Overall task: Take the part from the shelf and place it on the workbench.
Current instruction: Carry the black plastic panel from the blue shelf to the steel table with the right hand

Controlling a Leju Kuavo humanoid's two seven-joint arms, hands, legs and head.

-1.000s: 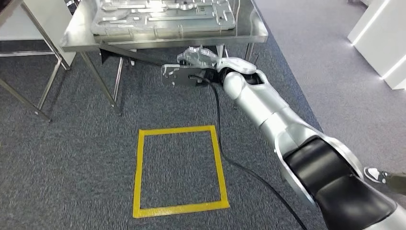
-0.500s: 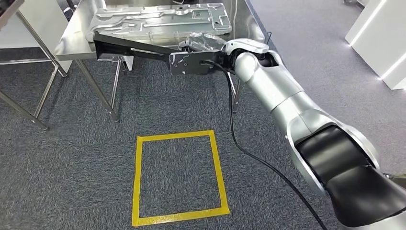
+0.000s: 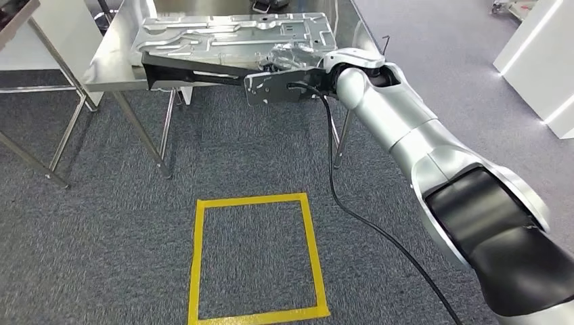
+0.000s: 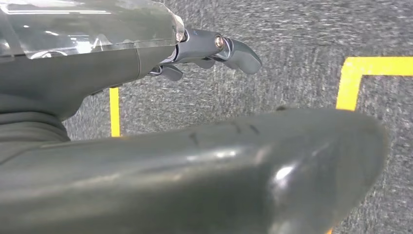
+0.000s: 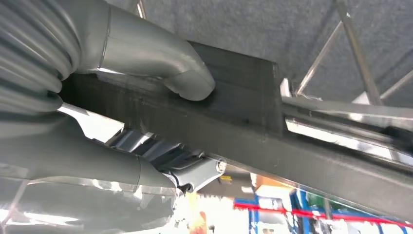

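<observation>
Holding the long dark part (image 3: 203, 68) at one end, your right hand (image 3: 288, 71) suspends it along the table (image 3: 101, 64) front edge; your left hand (image 4: 209, 48) apparently hangs empty, fingers loosely apart.

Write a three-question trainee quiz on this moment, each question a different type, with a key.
1. True or false: the right hand holds the long dark part.
2. Multiple choice: the part's far end is (A) on the carpet, (B) at the front edge of the steel workbench, (C) inside the yellow tape square.
3. Fill in: the large grey plate lies on the ______.

Key: 1 true, its thumb presses on the part. 2 B. 3 workbench.
</observation>
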